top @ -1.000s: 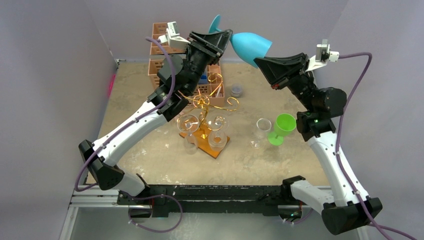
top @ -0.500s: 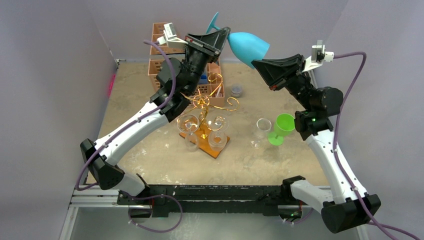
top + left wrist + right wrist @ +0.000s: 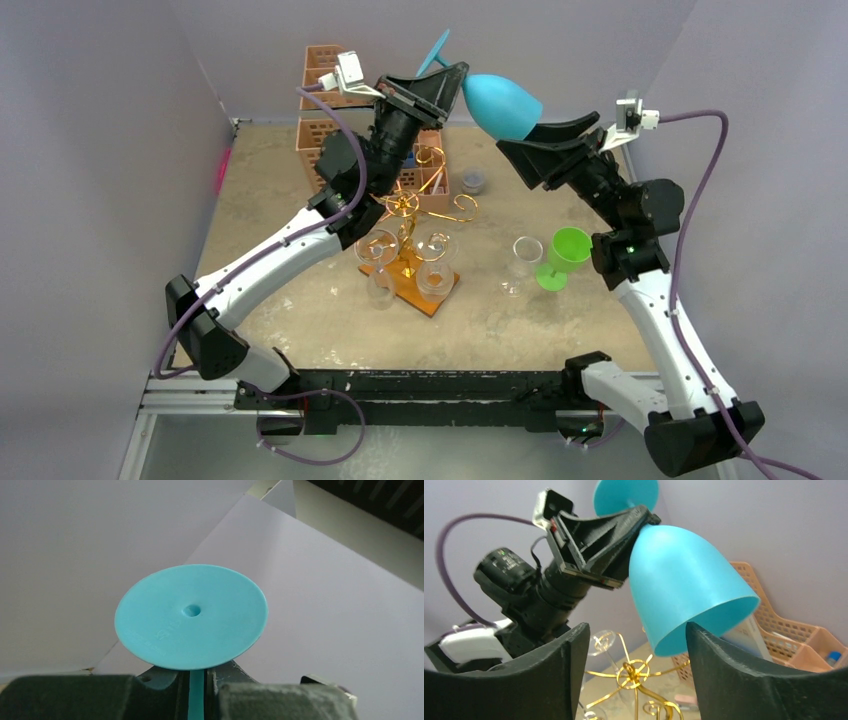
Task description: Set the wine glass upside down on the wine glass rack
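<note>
Near me on the desk (image 3: 500, 320) stands the gold rack (image 3: 404, 204), clear glasses (image 3: 377, 243) hanging, and up beyond it my left pincer (image 3: 452, 78) is clamped on the blue wine glass (image 3: 503, 104) by its stem, likely to slot its foot in bowl-down, my right pincer (image 3: 634, 630) spread wide around the bowl, gripping nothing.

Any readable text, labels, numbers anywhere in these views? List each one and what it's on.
Nothing reads clearly.
Blue wine glass, underside of the foot: embossed marks near the rim, too faint to read.
Left arm's black wrist housing: small pale print, too blurred to read.
No other lettering shows in any view.
</note>
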Controlling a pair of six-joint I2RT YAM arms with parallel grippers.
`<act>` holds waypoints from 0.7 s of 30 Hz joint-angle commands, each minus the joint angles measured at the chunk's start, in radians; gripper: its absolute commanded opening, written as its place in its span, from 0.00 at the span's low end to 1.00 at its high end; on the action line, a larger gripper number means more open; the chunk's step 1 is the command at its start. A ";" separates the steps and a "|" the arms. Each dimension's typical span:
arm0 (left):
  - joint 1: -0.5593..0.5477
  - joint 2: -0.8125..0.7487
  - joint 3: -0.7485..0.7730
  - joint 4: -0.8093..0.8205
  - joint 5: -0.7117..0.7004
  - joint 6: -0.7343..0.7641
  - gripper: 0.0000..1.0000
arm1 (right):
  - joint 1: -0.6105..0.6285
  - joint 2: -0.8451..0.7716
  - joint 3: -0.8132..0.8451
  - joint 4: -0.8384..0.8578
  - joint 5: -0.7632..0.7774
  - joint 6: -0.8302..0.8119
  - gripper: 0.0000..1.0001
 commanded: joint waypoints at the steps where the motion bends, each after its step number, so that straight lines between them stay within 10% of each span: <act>1: -0.003 -0.089 -0.022 0.070 0.127 0.261 0.00 | 0.000 -0.100 -0.021 -0.156 0.050 -0.102 0.75; 10: -0.003 -0.148 0.015 -0.145 0.375 0.430 0.00 | 0.000 -0.241 0.087 -0.653 0.138 -0.240 0.80; 21: -0.003 -0.127 0.031 -0.208 0.706 0.448 0.00 | 0.000 -0.256 0.239 -0.750 0.174 -0.050 0.80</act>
